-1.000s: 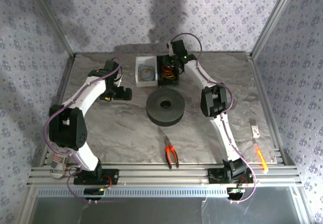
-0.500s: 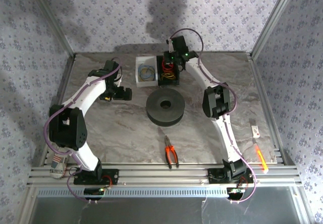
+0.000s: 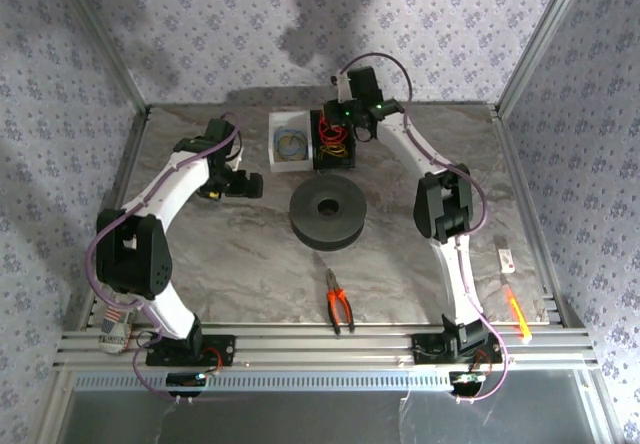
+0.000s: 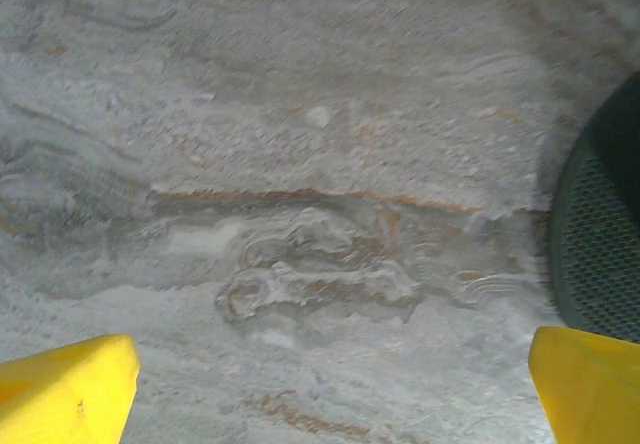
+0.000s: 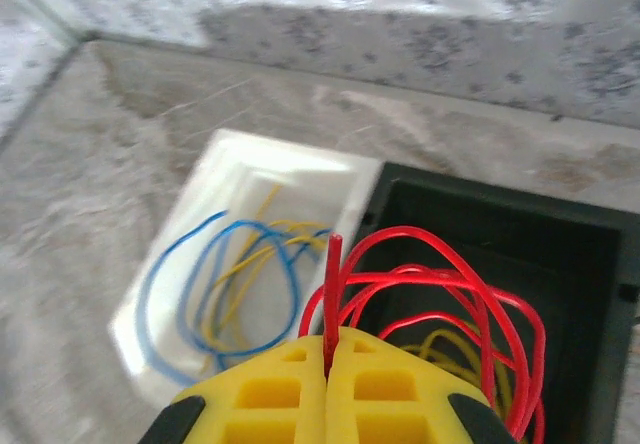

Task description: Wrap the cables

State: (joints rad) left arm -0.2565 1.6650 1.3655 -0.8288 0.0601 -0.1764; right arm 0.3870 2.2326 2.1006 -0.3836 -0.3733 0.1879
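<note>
— So, what has the right gripper (image 5: 330, 349) got?
— Its yellow fingers (image 5: 385, 354) are pressed together on one red strand of the cables (image 5: 430, 284). The strand's end sticks up out of the seam between them.
— And the rest of the bunch?
— Red loops arch just beyond the fingertips and to their right, with yellow strands under them. All of it hangs over the open black box (image 5: 570, 244) below the gripper.
— Anything beside that?
— A white tray (image 5: 240, 179) lies ahead and to the left, right against the box, with a blue-and-yellow coil (image 5: 215, 284) inside.
— The left gripper (image 4: 330, 394)?
— Its fingers are spread wide with nothing between them, over bare table (image 4: 300, 164). A black spool (image 4: 600, 234) sits just beyond its right fingertip.
</note>
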